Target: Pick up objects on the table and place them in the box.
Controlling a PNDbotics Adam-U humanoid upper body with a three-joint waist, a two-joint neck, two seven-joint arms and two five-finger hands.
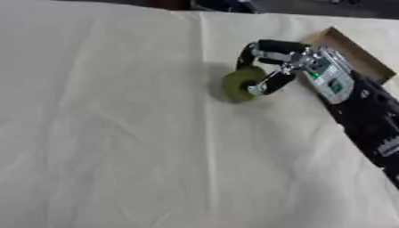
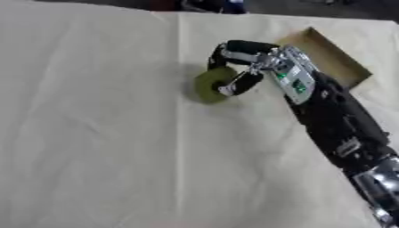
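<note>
Grip: your right hand (image 1: 290,67) had its fingers curled around the round olive-green disc (image 1: 240,83).
Risk: the disc could slip before reaching the brown cardboard box (image 2: 331,55).

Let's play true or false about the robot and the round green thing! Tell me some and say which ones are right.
1. The right hand has its fingers curled round the round green object. True.
2. The green object is already inside the box. False: it is over the cream table cover, left of the box.
3. The left hand is helping to hold it. False: no left hand shows.
4. The box lies behind the right hand, near the table's far right. True.
5. The object is red. False: it is olive green.
</note>
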